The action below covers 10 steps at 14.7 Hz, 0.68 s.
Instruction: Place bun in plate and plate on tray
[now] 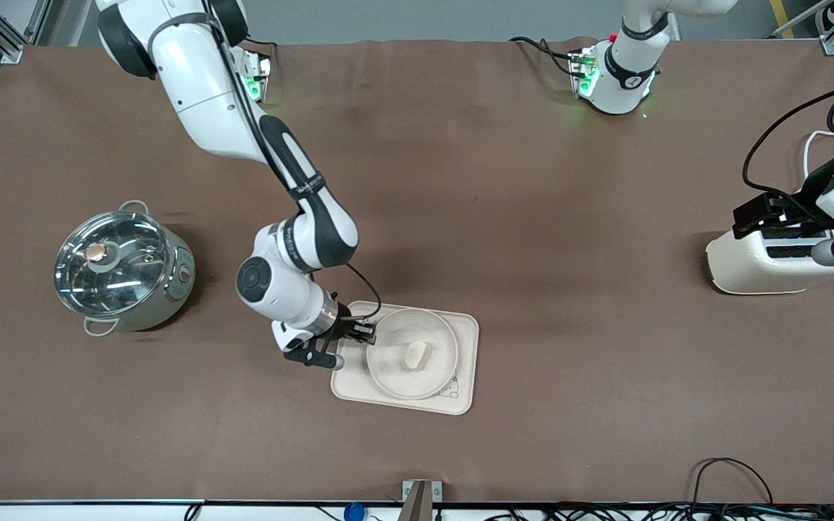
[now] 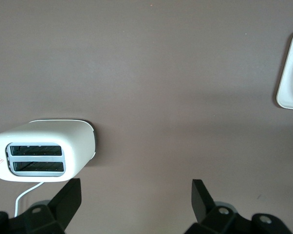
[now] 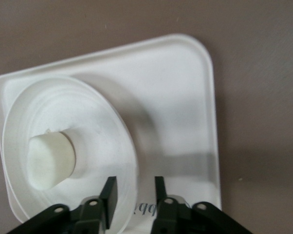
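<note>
One bun (one plate, one tray).

Pale bun in plate on tray

light: even, overhead | shadows: soft | glare: pot lid | right wrist close-up: slightly soft
</note>
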{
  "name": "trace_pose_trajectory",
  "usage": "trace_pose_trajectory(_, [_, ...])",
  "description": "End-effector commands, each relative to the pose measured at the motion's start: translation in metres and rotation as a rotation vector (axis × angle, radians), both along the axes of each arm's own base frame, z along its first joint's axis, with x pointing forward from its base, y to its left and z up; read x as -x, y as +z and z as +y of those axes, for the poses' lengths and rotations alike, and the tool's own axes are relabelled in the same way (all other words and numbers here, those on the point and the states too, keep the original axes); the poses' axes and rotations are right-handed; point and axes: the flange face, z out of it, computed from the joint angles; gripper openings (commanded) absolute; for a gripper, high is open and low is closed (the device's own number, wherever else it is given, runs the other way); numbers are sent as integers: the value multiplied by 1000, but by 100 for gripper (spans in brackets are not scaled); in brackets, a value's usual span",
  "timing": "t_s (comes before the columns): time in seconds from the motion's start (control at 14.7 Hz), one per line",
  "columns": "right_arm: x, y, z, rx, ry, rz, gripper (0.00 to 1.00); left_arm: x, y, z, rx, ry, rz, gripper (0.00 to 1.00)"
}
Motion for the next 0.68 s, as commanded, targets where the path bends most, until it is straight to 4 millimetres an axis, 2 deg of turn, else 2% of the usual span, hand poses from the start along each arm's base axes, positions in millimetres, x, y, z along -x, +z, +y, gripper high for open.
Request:
trace_pose_trajectory(0.0, [-21, 37, -30, 80, 50, -33, 100, 0, 1, -4, 13, 6, 1, 100])
trace_pose_trajectory(0.07, [-27, 44, -44, 134, 73, -59, 100, 0, 1, -9, 13, 0, 3, 100])
trace_pose_trajectory(0.14, [-33, 51, -73, 161, 90, -70, 100, 0, 2, -11, 13, 3, -2, 100])
trace_pose_trajectory(0.27, [-33, 79, -115, 159, 116, -55, 100, 0, 5, -11, 12, 9, -10, 100])
trace_pose_trajectory(0.41, [-29, 111, -161, 162, 83, -32, 100, 0, 5, -11, 10, 6, -10, 100])
trace_pose_trajectory(0.48, [-24, 124, -178, 176, 83, -21, 100, 0, 5, -12, 10, 4, -10, 100])
trace_pose_trajectory(0.61, [-9, 155, -216, 284, 137, -10, 100, 0, 5, -12, 10, 1, -10, 100])
